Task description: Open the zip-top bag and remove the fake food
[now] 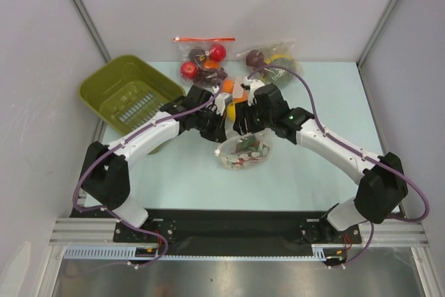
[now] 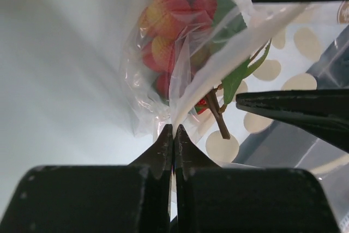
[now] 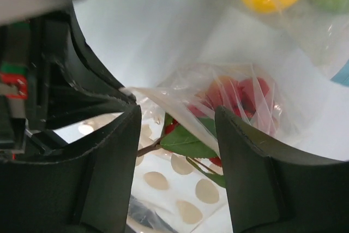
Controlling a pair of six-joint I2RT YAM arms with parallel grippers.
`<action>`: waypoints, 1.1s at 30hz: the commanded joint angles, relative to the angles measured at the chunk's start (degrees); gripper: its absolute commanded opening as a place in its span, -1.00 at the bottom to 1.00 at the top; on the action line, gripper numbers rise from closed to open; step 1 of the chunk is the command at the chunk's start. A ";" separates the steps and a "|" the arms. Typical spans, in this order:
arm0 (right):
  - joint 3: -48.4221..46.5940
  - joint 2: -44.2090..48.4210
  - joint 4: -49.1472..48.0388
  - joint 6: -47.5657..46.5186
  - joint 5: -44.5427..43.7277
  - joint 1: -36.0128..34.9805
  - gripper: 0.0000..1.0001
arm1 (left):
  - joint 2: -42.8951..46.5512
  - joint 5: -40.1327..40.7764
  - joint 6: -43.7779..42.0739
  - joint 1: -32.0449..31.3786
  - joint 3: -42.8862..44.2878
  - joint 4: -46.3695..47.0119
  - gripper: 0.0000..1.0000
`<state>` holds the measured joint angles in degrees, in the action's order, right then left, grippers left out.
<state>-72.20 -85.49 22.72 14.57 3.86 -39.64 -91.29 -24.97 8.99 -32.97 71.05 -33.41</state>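
Clear crinkly plastic printed with whitish oblong marks: your zip-top bag (image 1: 245,149) lies right of the olive-green plastic basket (image 1: 125,92), nearer the arm bases, and both arms meet at its mouth. Your left gripper (image 2: 173,129) is pinched tight on one lip, likely to anchor it. Your right gripper (image 3: 177,118) stands parted above the bag's mouth, gripping nothing, seemingly placed to pull. The small glossy red-and-green fake food (image 3: 240,94) sits inside.

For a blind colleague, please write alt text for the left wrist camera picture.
The left pincer is shut on a folded edge of the clear zip-top bag, which holds red and green fake food. At right, the right pincer stands open, with bag film behind its dark fingers.
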 commanded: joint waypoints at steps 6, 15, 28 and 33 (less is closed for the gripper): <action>6.02 5.95 3.38 0.11 4.04 -1.67 0.23 | 0.32 2.82 2.34 0.54 3.83 1.59 -0.99; 9.45 3.85 0.22 -1.82 4.93 -3.78 0.23 | -2.49 0.54 4.01 0.80 6.38 2.91 -0.99; 9.72 -2.75 -9.79 -6.65 -3.86 -7.56 0.40 | -4.69 -3.59 3.66 0.98 7.35 1.06 -0.99; 5.77 -1.52 -8.14 -7.89 -10.69 -9.40 0.39 | -5.22 -3.33 2.96 1.33 7.62 -0.51 -0.99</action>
<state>-62.59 -88.16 16.91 8.67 -1.26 -47.90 -95.92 -26.28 11.99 -32.05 76.16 -33.28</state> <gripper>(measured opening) 0.697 0.011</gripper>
